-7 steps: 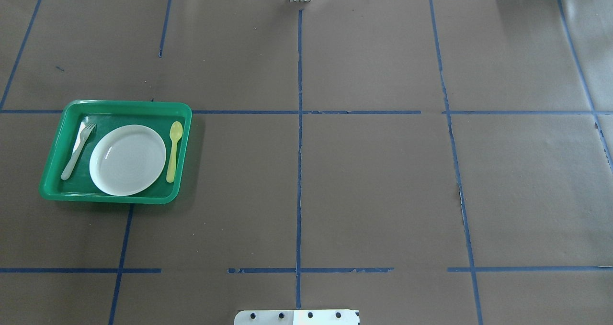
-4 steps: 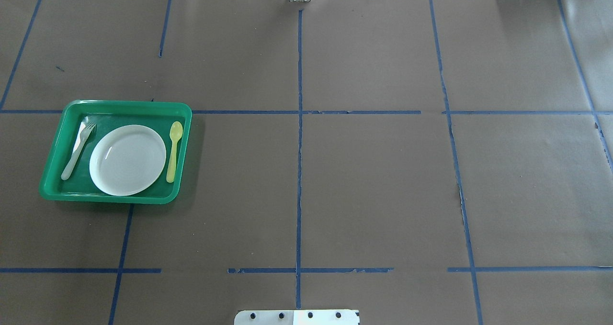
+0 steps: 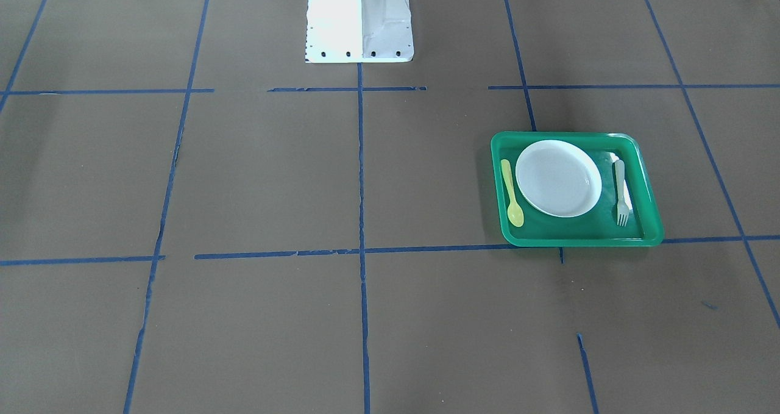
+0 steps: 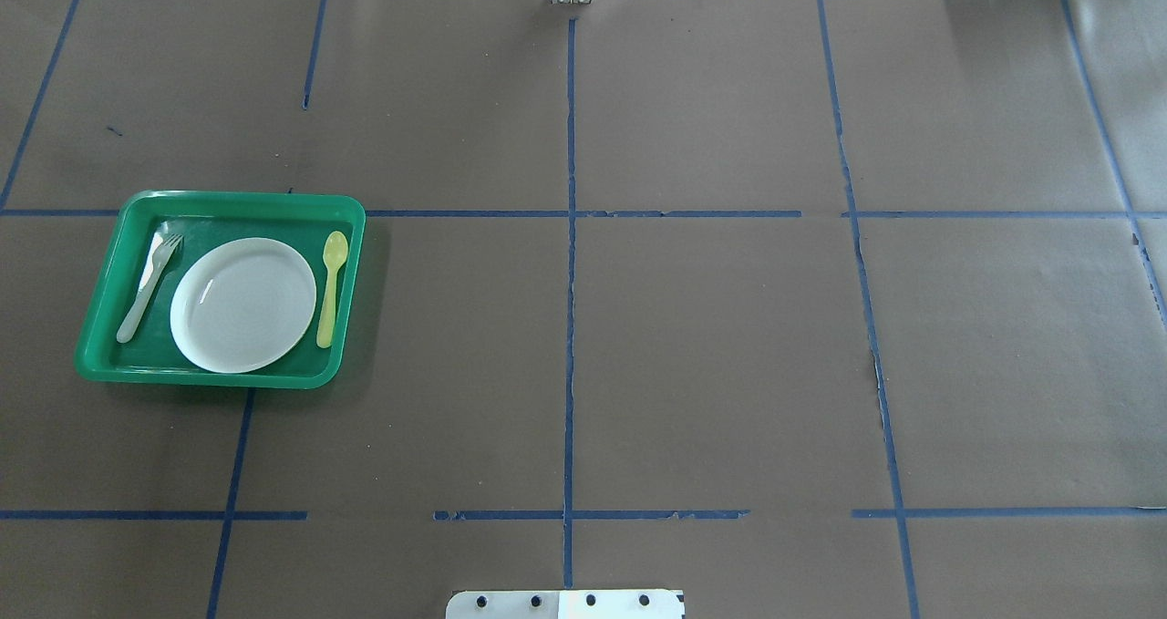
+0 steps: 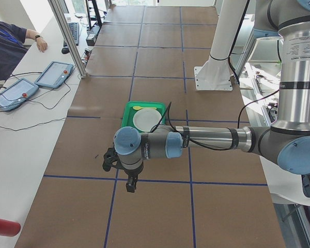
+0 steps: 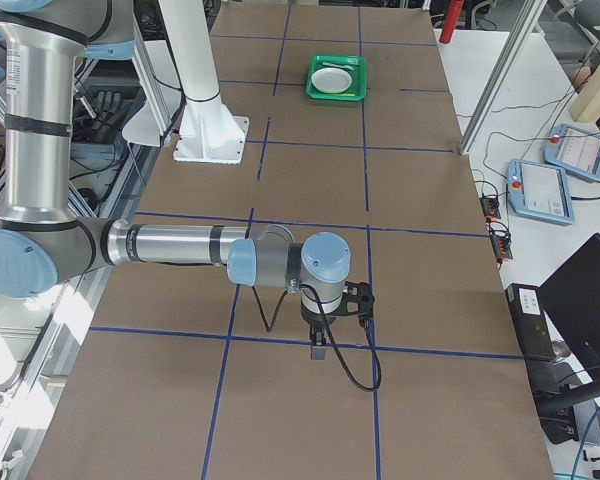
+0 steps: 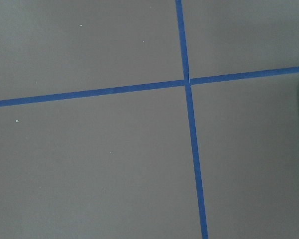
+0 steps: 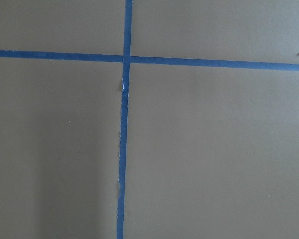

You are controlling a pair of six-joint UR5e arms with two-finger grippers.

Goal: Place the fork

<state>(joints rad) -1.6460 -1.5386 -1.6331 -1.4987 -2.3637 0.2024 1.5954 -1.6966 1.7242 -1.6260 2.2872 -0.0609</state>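
Note:
The pale white fork (image 4: 149,286) lies in the green tray (image 4: 237,198), on the plate's left, tines toward the far side. It also shows in the front-facing view (image 3: 621,191). A white plate (image 4: 243,304) sits mid-tray and a yellow spoon (image 4: 331,286) lies on its right. My left gripper (image 5: 130,183) hangs over the brown table short of the tray, seen only in the exterior left view. My right gripper (image 6: 320,348) hangs over the table far from the tray (image 6: 337,77), seen only in the exterior right view. I cannot tell whether either is open or shut.
Brown paper with blue tape lines covers the table. The robot's white base (image 3: 359,17) stands at the table's near-middle edge. Operators' tablets (image 5: 54,74) and cables lie on the white bench beyond the table. Both wrist views show only paper and tape.

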